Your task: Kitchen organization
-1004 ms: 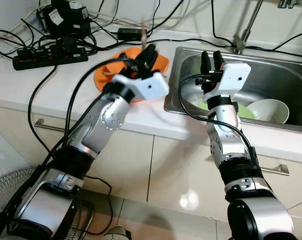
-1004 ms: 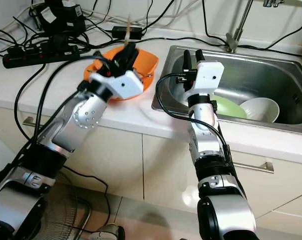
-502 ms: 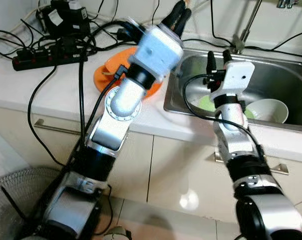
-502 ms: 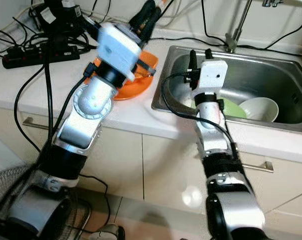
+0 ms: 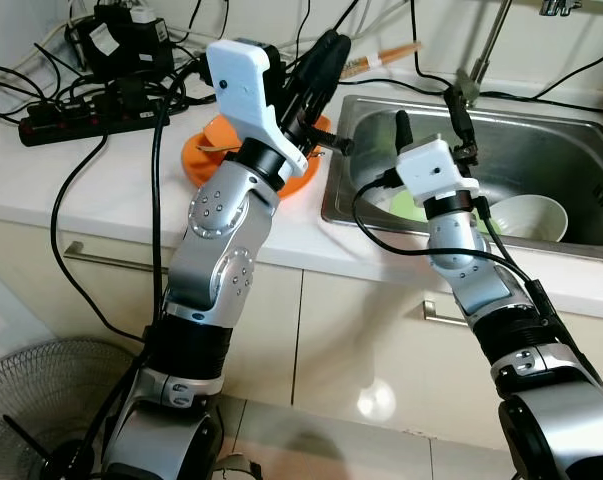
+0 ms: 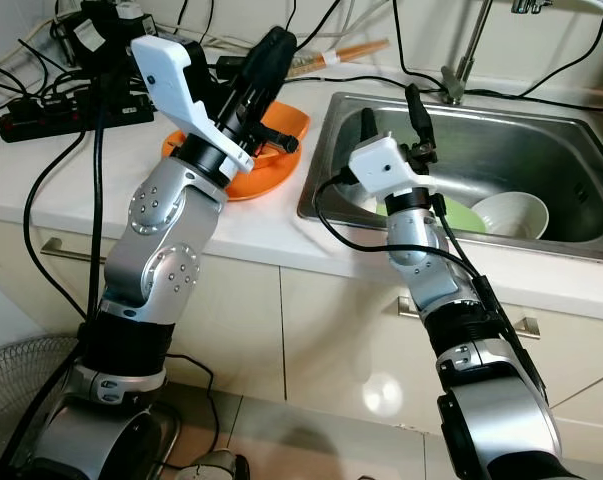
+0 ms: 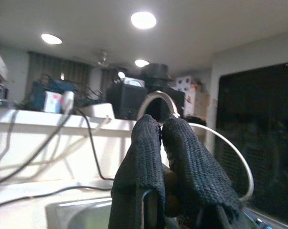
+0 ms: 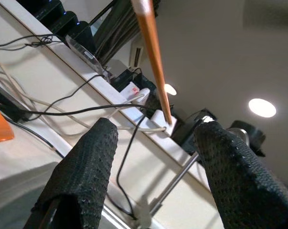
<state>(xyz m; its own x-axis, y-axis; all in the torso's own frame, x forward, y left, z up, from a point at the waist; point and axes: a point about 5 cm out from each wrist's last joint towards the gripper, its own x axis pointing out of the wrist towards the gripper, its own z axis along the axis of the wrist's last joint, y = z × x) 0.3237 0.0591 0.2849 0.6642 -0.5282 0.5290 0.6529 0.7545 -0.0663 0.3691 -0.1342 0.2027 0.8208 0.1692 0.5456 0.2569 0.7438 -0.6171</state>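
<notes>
Above the surface, left pincer (image 6: 265,62): fingers pressed together on one pair of wooden chopsticks (image 6: 343,53), raised over the sink's left rim; tips point toward the wall.
Over the sink, right pincer (image 5: 429,105): fingers spread wide, nothing between them, pointing up; the chopsticks pass across its wrist view (image 8: 151,47).
Sink (image 5: 571,160): one steel basin; inside, one white bowl (image 5: 529,217) and one green plate (image 5: 411,207), plate partly hidden by the right arm.
Surface (image 5: 41,170): one orange plate (image 5: 203,152) just left of the sink, partly behind the left arm.
Rear clutter: one black power strip (image 5: 81,112), many cables, one black adapter (image 5: 121,40).
Faucet (image 5: 478,55): behind the basin.
</notes>
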